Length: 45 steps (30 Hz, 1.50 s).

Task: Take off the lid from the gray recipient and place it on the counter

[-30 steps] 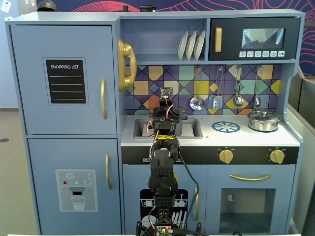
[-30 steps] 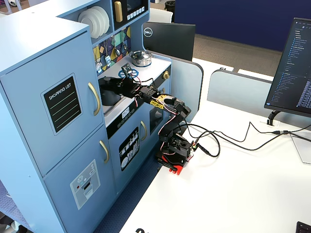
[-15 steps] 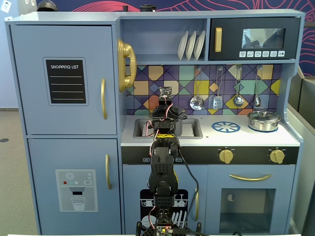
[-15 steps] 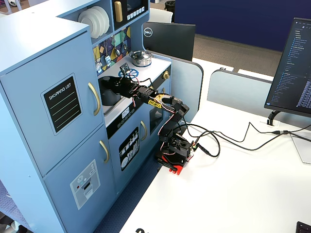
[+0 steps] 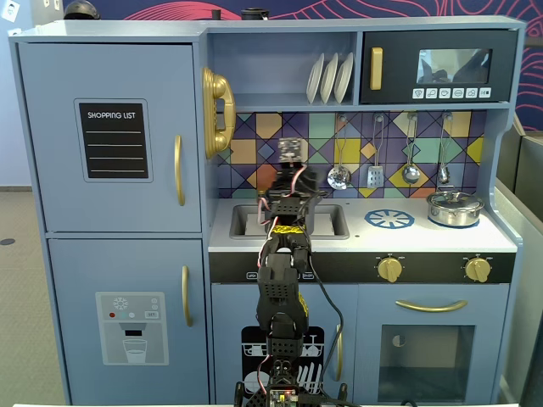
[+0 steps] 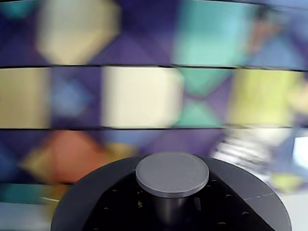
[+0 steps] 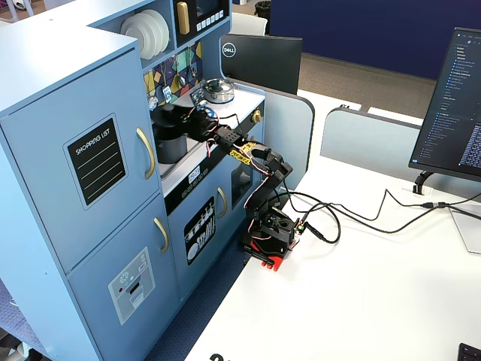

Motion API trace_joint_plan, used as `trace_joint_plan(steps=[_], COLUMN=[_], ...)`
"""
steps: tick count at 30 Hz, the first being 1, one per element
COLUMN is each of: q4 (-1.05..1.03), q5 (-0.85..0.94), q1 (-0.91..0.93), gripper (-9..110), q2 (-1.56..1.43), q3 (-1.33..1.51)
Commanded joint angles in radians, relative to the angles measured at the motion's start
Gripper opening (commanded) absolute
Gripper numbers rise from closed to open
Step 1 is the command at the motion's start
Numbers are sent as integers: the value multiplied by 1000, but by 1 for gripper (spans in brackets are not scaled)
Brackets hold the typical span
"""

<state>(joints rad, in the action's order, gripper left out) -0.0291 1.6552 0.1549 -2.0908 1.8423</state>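
Observation:
The dark-gray lid (image 6: 96,202) fills the bottom of the wrist view, its round knob (image 6: 172,174) sharp against a blurred tile wall. In a fixed view the lid (image 7: 170,115) hangs level just above the gray recipient (image 7: 171,147), which stands in the sink cutout. My gripper (image 7: 186,116) reaches in from the right and is shut on the lid; its fingers do not show in the wrist view. In the front fixed view my arm (image 5: 284,203) hides the pot and lid. The off-white counter (image 5: 365,239) lies to the right.
A shiny silver pot with a glass lid (image 5: 455,208) stands at the counter's far right, beside a printed blue burner ring (image 5: 389,219). Utensils (image 5: 376,174) hang on the tiled back wall. The sink (image 5: 331,222) is under my arm. The arm's base (image 7: 269,233) sits on a white table.

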Motion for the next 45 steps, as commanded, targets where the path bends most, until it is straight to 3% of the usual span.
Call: trace_joint_plan(steps=[1, 7, 12, 23, 40, 41, 43, 45], q4=[-69, -107, -6, 184, 318, 319, 325, 328], q5=[-3, -32, -51, -38, -48, -49, -83, -69], q1=[144, 327, 385, 417, 439, 440, 449, 465], gripper=[0, 0, 0, 0, 0, 2, 20, 27], q2=[-97, -112, -71, 121, 330, 328, 316, 299], q3=[-89, -51, 40, 133, 137, 143, 153, 169])
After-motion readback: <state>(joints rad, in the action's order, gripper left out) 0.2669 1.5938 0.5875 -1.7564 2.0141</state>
